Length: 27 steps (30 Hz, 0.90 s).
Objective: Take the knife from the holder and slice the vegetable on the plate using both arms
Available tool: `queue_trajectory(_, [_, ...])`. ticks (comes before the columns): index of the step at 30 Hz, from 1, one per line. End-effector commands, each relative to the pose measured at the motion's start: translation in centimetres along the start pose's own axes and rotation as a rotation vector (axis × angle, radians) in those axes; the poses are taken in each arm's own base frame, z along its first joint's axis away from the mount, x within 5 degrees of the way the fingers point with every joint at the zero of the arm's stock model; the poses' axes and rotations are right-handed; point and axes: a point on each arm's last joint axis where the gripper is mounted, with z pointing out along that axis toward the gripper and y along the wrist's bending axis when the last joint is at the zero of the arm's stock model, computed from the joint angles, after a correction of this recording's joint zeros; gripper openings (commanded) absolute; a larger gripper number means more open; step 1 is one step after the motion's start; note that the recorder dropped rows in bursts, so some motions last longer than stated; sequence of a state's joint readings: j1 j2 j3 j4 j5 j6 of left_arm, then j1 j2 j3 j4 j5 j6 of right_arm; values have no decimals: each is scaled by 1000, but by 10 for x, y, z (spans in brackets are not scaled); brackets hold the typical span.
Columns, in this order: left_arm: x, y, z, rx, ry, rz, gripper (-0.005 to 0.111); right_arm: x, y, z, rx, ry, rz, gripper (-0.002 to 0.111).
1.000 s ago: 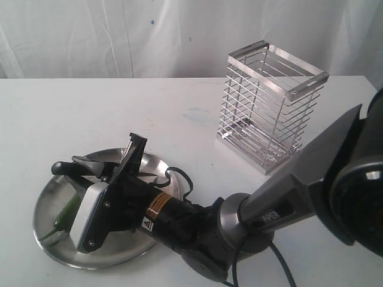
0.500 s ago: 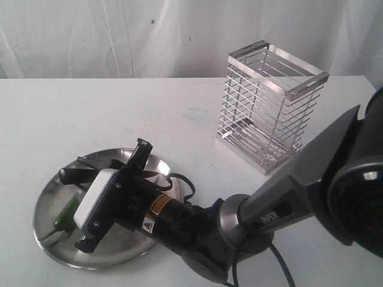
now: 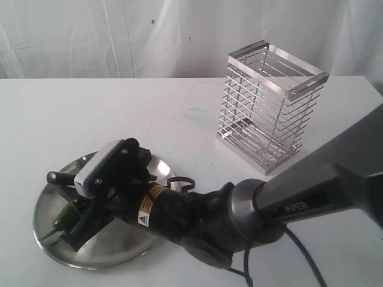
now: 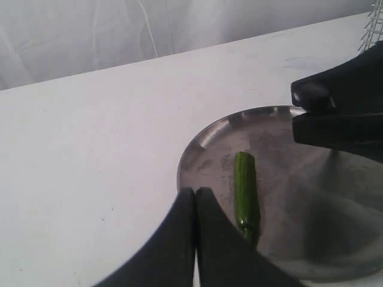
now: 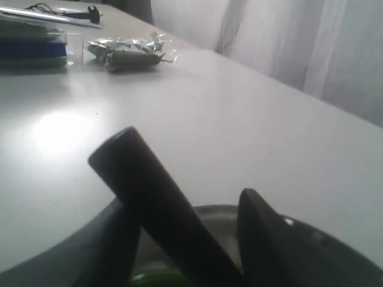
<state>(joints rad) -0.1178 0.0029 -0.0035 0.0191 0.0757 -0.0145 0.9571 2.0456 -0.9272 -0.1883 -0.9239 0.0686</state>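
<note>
The steel plate (image 3: 45, 242) lies at the front left of the white table, with the green vegetable (image 3: 62, 217) on its left part. My right gripper (image 3: 75, 206) hangs low over the plate. Its jaws stand apart around the knife's black handle (image 5: 149, 185), which crosses the gap slantwise and leaves room beside one finger (image 5: 269, 233). The handle's end (image 3: 55, 177) sticks out to the left; the blade is hidden. My left gripper (image 4: 195, 192) is shut and empty, short of the plate. The wire holder (image 3: 272, 107) stands empty at the back right.
My right arm (image 3: 299, 203) stretches across the table front from the right, a black cable (image 3: 179, 181) looping at its wrist. A crumpled foil packet (image 5: 128, 54) and a blue-edged object (image 5: 30, 51) lie far off on the table. White curtain hangs behind.
My right gripper has turned and dropped to the left over the plate, its jaws spreading. The knife handle shifted left with it. My left gripper stayed shut.
</note>
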Motion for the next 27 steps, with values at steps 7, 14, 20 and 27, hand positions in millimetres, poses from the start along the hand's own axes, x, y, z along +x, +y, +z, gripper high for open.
queue_trajectory(7, [1,0,0,6,-1,-7,0,-15,-5,-26,87,414,139,54])
queue_trajectory(14, [1,0,0,6,-1,-7,0,-14,-5,-25,85,411,135,54])
queue_trajectory(20, [1,0,0,6,-1,-7,0,-25,-4,-21,26,291,-133,35])
queue_trajectory(27, [1,0,0,6,-1,-7,0,-40,-2,-19,-14,138,-641,0])
